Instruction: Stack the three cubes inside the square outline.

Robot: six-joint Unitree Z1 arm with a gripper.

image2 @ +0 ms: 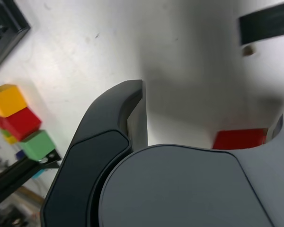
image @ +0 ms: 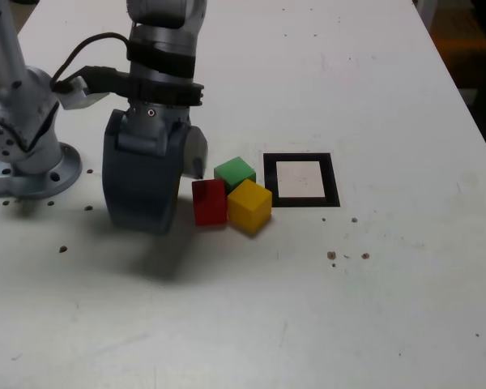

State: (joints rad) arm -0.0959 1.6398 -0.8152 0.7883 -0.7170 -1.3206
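Progress: no part of the stack is built. The square outline of thick black tape around a white centre [image: 300, 180] holds nothing. All three cubes sit on the white tabletop [image: 373, 324] outside it, huddled together just beside the outline on the exterior view's left.

Position of the cubes: the small solid yellow cube lies nearest the outline's corner, the small solid green cube is behind it, and the small solid red cube [image: 210, 202] is on the exterior view's left of both. They appear to touch one another, and none rests on another. All three placements are therefore outstanding.

Condition of the cubes: equal in size, plain-coloured, sharp-edged, with no visible damage. The red one also shows in the wrist view [image2: 240, 139], partly hidden behind the gripper body.

End effector: the large grey gripper [image: 168, 190] is low over the table, just beside the red cube, jaws spread wide and empty.
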